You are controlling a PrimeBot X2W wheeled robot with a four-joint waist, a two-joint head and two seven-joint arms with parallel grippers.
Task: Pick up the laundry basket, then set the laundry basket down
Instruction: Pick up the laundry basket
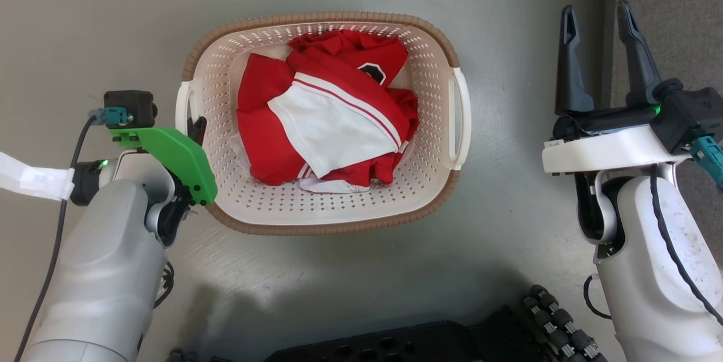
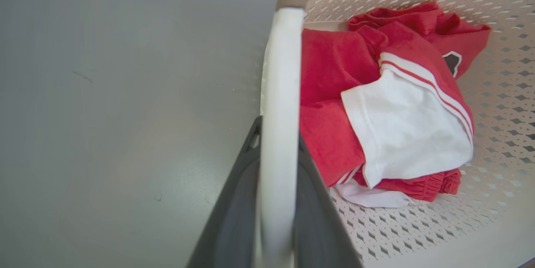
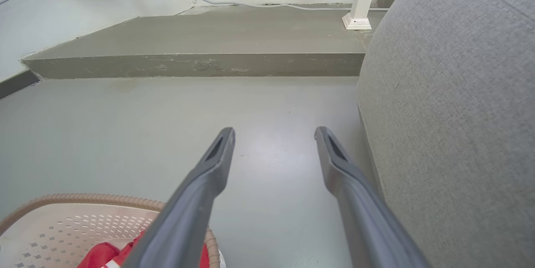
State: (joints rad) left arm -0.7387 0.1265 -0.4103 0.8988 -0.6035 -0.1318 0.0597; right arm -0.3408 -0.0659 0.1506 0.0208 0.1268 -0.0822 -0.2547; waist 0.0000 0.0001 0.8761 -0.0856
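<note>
The laundry basket point(image 1: 316, 16) is in the middle of the head view, on the grey floor point(image 1: 85, 12), right in front of the robot. I cannot tell if its bottom touches the floor or is a tiny bit up. It is cream-white with lots of little holes and has a brown rim. Inside it lies a bundle of red and white clothes point(image 1: 322, 113), all crumpled up.

The left gripper point(image 1: 196, 127) is at the basket's left handle point(image 1: 182, 105). In the left wrist view the left gripper point(image 2: 278, 134) has one dark finger on each side of the white left handle point(image 2: 282, 71), squeezed tight against it, so it is holding the basket by that handle. The clothes point(image 2: 376, 105) lie just past the handle, down in the basket point(image 2: 493, 92).

The right gripper point(image 1: 596, 9) is well away from the basket, off to the robot's right. Its two fingers are spread apart and hold nothing. The basket's right handle point(image 1: 460, 119) has nothing on it.

In the right wrist view the right gripper point(image 3: 274, 131) points out over bare floor point(image 3: 167, 113) towards a low step point(image 3: 200, 65). A big grey cloth-covered seat point(image 3: 451, 113) is close on one side. A corner of the basket point(image 3: 83, 199) peeks in at the bottom edge
</note>
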